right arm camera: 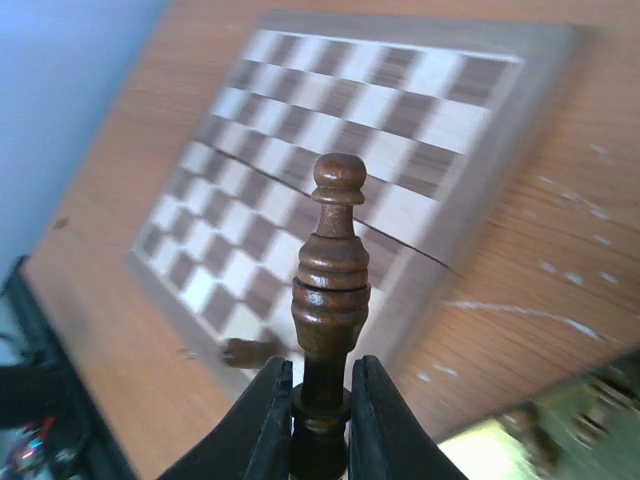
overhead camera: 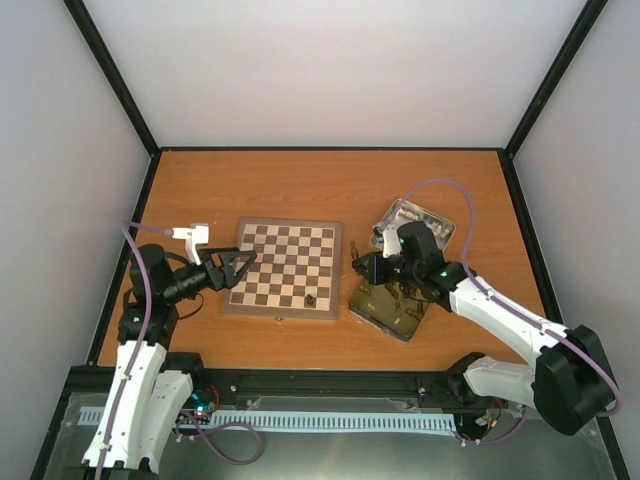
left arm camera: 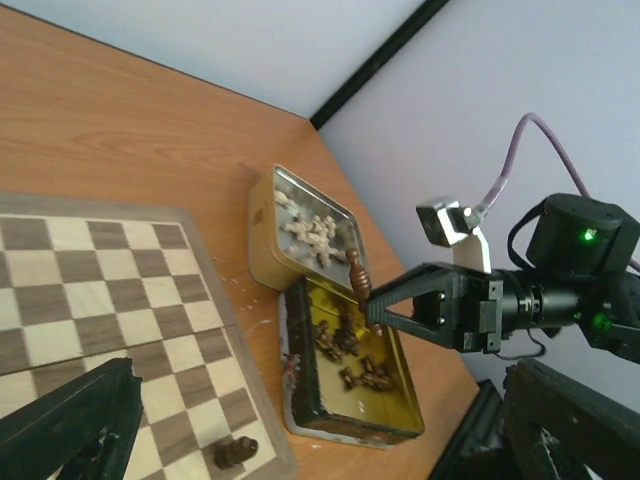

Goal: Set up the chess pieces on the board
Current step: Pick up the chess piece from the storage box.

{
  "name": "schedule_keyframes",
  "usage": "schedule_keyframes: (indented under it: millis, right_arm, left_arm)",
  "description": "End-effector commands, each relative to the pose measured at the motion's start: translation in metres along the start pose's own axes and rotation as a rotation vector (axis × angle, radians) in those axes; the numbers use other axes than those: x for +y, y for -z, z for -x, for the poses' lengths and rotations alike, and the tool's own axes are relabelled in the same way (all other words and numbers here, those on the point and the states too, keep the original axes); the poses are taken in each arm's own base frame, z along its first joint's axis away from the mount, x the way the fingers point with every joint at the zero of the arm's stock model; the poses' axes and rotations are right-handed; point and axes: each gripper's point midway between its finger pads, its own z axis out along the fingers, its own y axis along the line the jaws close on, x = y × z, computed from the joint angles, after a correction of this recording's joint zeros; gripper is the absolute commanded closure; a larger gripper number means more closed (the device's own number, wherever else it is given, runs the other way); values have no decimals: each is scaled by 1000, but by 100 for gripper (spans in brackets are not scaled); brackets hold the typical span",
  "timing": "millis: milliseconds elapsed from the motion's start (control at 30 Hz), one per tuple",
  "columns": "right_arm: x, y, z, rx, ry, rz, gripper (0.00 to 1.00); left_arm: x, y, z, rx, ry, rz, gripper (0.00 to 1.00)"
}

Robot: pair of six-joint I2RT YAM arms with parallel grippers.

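Note:
The board [overhead camera: 290, 250] lies at the table's middle, also seen in the left wrist view [left arm camera: 90, 290] and the right wrist view [right arm camera: 330, 110]. One dark brown chess piece [overhead camera: 311, 299] stands upright on its near row [left arm camera: 235, 453]. My right gripper [overhead camera: 362, 265] is shut on the base of another dark chess piece [right arm camera: 330, 270], holding it above the gap between the board and the tin [left arm camera: 358, 272]. My left gripper [overhead camera: 245, 268] hangs open and empty over the board's left edge, its fingers [left arm camera: 70, 430] wide apart.
A gold-lined tin [overhead camera: 395, 325] with several loose dark pieces sits right of the board [left arm camera: 300, 400]. Behind it a second tin [overhead camera: 440, 228] holds several cream-white pieces [left arm camera: 262, 240]. Black frame posts and walls edge the table.

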Motion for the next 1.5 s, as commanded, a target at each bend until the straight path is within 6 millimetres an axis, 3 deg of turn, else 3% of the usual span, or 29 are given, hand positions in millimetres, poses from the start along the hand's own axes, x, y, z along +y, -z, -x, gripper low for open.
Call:
schedule_keyframes:
  millis: [0,100,333,467,600,933,1267,1467]
  right_arm:
    - [65,19,12,-47,174,330,87]
    - [92,24,13,-29,235,435,87]
    - [133,17,-3,60,330,566,87]
    - [152,15,-13,104,381,621,88]
    - [159,9,-27,168,411,647,87]
    - [171,5,-38,223,437,683,87]
    - [182,6,-39,267,385,750,87]
    - [188,6,-36,277,330,780,87]
  left_arm:
    - [-26,-6,-2,43,85,-183,0]
    - [-33,-17,-10,95,124,-225,0]
    - [-54,-48,-29,223,185,-300,2]
    - [-55,-57,-37,278,217,-311,10]
    - [-54,-59,-42,316,247,-316,19]
    - [-52,-55,-56,353,266,-326,34]
    - [-49,-55,-70,398,252,-322,41]
    - [-45,-55,-78,417,262,-316,50]
